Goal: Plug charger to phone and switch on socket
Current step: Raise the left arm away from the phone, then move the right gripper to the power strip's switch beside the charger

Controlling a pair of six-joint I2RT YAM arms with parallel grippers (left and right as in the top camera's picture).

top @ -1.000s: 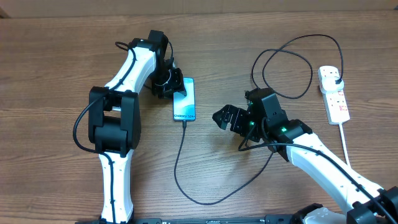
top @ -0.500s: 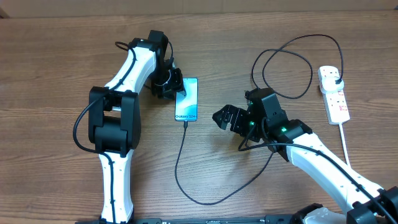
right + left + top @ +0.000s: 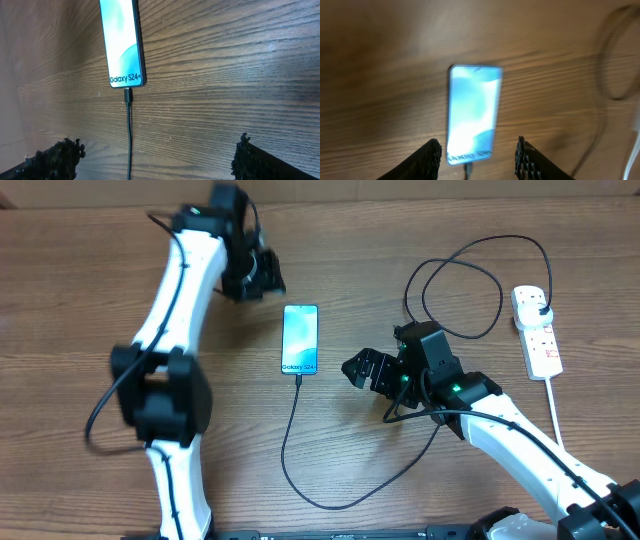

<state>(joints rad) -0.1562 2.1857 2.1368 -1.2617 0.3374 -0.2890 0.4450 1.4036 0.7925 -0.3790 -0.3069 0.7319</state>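
Wood-grain table (image 3: 60, 330) carries the phone (image 3: 300, 339) flat, screen up, with the charger (image 3: 285, 450) seemingly seated in its near end, so the step in hand is, I judge, the socket (image 3: 537, 332) switch. Do it with the right gripper (image 3: 156, 149): draw the fingers together first, travel high over the looped cable, then press straight down on the switch beside the occupied outlet (a slanted push may skid the light strip). The right gripper is spread wide, the left about half open, and both are empty. The left gripper (image 3: 477, 145) hangs above the phone, apart from it, and the socket lies well apart from the right fingers (image 3: 55, 155), off to their right.
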